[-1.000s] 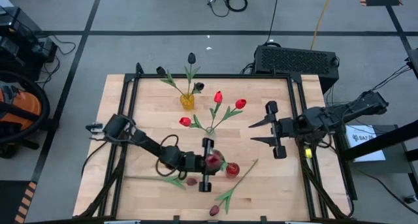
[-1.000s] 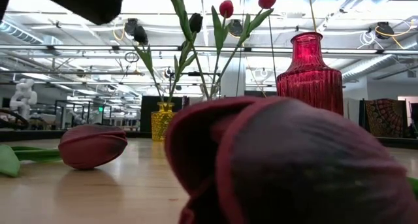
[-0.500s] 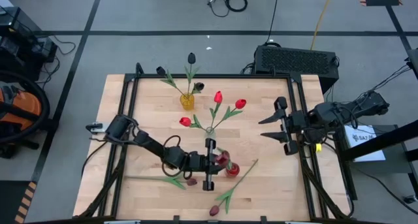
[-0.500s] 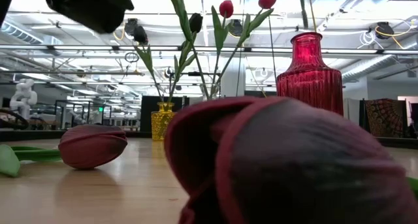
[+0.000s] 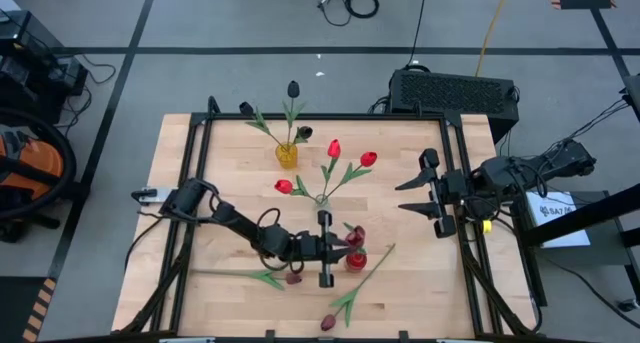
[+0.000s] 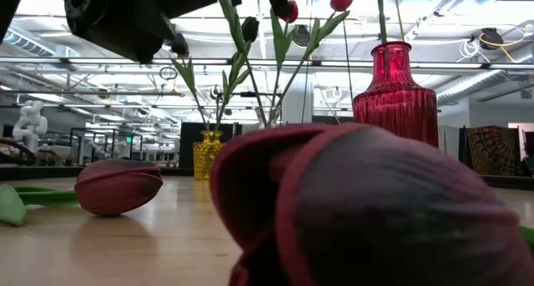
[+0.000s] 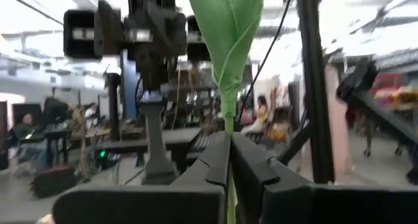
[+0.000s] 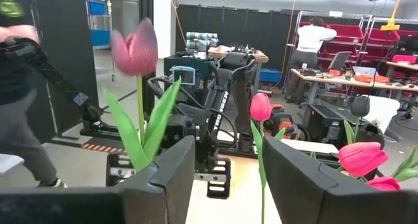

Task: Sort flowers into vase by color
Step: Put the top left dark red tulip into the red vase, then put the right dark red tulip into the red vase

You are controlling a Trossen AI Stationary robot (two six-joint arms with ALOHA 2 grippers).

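My left gripper [image 5: 338, 248] [image 7: 230, 144] is shut on a tulip with a dark red head [image 5: 355, 235], just beside the red vase [image 5: 357, 261] [image 6: 395, 94]. In the low view a green stem [image 6: 381, 11] comes down to that vase's mouth. My right gripper [image 5: 402, 196] [image 8: 228, 165] hangs open over the table's right side, holding nothing. The yellow vase [image 5: 287, 155] holds dark tulips and the clear vase [image 5: 322, 198] holds red ones. Two maroon tulips lie flat on the table, one [image 5: 293, 278] near the left gripper and one [image 5: 328, 323] at the near edge. My left gripper pinches the tulip's thin green stem [image 7: 228, 127] between its two fingers, just below the long leaves [image 7: 230, 34]. The fingers reach in level from the table's left and lie across the stem. The tulip is held roughly upright, with its head above the fingers.
The three vases stand in a diagonal line from the table's back toward its near edge. A dark frame rail [image 5: 455, 183] runs along each side. A large maroon head [image 6: 367, 211] fills the low view's foreground, with another [image 6: 117, 186] lying to its left. Bare wood shows at the far right corner [image 5: 410, 143].
My left gripper has carried the tulip a little toward the table's right, bringing its head nearer the red vase, and has come lower in the low view. My right gripper has drawn back toward the table's right edge, staying open.
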